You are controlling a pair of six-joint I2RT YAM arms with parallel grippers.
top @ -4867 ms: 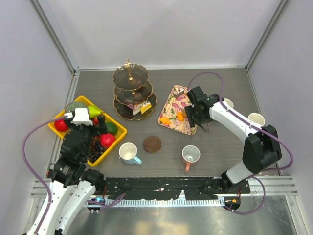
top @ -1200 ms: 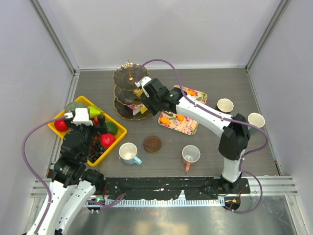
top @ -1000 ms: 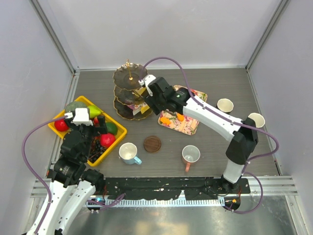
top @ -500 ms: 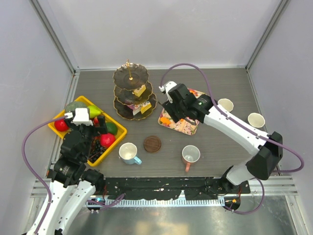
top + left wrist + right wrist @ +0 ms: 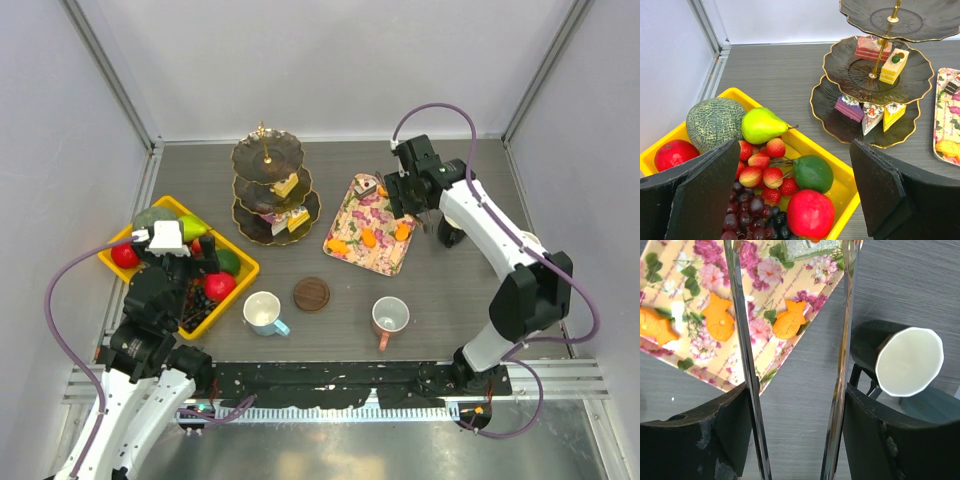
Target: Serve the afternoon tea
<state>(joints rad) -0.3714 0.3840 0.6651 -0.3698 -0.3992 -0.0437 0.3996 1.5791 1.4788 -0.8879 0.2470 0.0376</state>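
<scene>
Done: five cake slices on three-tier stand, two on middle tier, three on bottom. Left, by judgement: orange pastries and one slice on floral tray; white mug and pinkish mug at tabletop front. Parted, empty: right fingers over tray corner beside dark mug; a second ago at the stand. Spread wide, empty: left fingers above yellow crate

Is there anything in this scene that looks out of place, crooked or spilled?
The floral rectangular tray lies crooked, turned at an angle to the edges of the dark grey table. One orange fish-shaped pastry sits close to the tray's rim. Nothing looks spilled or broken.
</scene>
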